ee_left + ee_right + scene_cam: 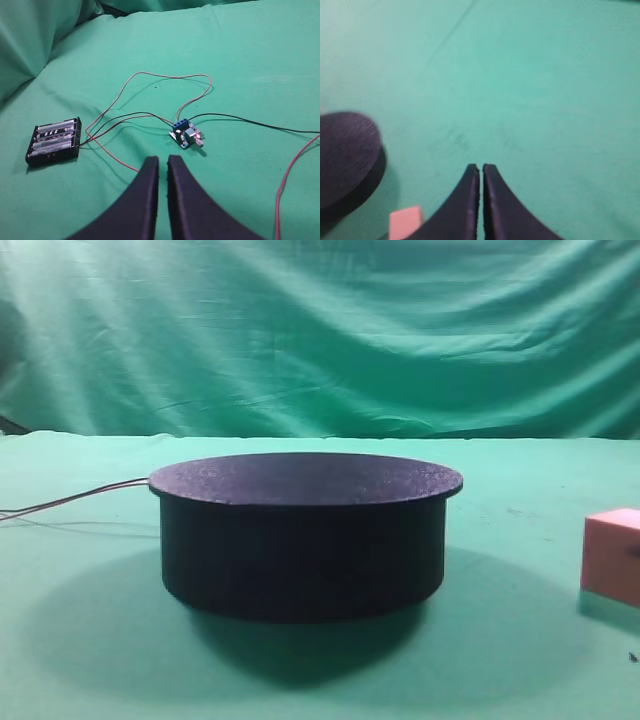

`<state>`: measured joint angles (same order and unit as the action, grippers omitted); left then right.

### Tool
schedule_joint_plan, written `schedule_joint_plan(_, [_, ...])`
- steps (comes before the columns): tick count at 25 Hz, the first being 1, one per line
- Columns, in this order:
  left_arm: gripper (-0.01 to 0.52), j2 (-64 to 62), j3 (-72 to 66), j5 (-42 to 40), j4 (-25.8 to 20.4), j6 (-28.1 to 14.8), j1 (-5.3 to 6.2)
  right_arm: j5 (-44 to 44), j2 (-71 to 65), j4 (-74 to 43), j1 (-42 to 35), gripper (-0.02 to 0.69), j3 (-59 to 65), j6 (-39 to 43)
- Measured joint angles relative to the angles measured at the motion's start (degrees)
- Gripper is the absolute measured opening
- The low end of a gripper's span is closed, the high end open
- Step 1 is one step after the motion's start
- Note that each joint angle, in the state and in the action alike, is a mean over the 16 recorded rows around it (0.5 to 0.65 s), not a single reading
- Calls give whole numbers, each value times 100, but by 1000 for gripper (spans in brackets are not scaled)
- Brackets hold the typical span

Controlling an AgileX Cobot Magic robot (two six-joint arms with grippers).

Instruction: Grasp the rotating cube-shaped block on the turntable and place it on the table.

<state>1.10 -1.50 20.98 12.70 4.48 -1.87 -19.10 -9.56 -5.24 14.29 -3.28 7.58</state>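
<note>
The right hand (480,172) hangs above the green surface (530,90) with its two fingers pressed together, only a hairline slit between them, and nothing pinched. In its wrist view the cube-shaped block (406,223) lies at about eight o'clock from the fingertips, just beside the left finger and low in the frame. It sits on the cloth, not on the turntable (345,157), whose dark disc shows at about nine o'clock, near the block but apart from it.

In the exterior high view the block (612,556) rests on the surface at three o'clock from the turntable (305,530), cut by the right edge; the disc top is bare. Being a cube, it offers no long axis to line up with.

The left hand (163,167) is likewise closed on nothing, over a battery pack (54,141), a small circuit board (186,135) and wires (165,77); no block shows there.

The right arm is plainly nearer, and the placing looks still to be done.
</note>
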Motion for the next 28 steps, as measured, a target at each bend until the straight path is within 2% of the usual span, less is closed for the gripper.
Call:
schedule_joint_plan(11, [0,0,0,0,0,0,0,-163,933,-71,-128,31,483,-28])
schedule_joint_plan(28, [0,0,0,0,0,0,0,-259,1009,-116,-129,50,483,-90])
